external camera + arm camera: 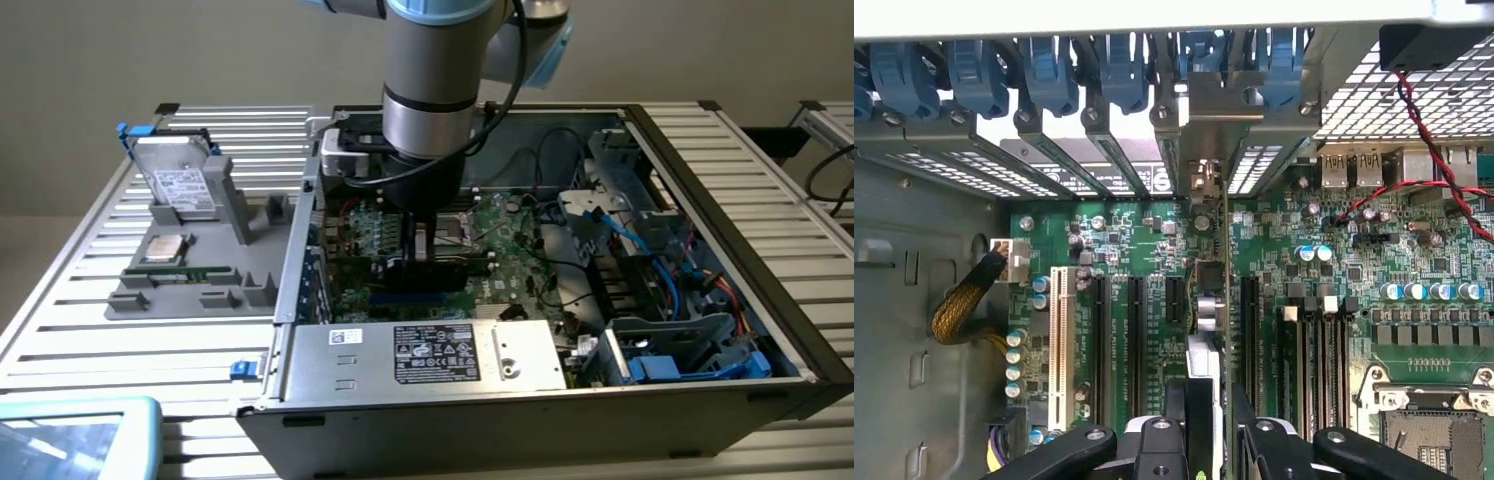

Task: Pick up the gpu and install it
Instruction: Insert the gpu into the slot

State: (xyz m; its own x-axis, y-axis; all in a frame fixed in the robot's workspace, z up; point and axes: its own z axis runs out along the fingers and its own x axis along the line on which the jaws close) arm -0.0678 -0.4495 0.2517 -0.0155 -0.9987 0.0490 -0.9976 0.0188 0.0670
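Observation:
The gpu (1211, 300) stands on edge over the green motherboard (1154, 240), between two black expansion slots (1136, 340). Its metal bracket (1239, 100) reaches the row of rear slot covers with blue latches (1044, 70). My gripper (1209, 425) is shut on the card, with a black finger (1176, 410) on each side. In the exterior view the gripper (430, 235) hangs inside the open computer case (534, 400), holding the gpu (430, 275) as a dark upright plate just above the board. Whether the card's lower edge sits in a slot I cannot tell.
A silver power supply (427, 355) lies in front of the card. Cables and drive bays (641, 250) fill the case's right side. Left of the case, a grey holder carries a hard drive (180, 185) and a memory stick (187, 272). A red-black wire (1424, 120) and the CPU socket (1434, 430) are beside the slots.

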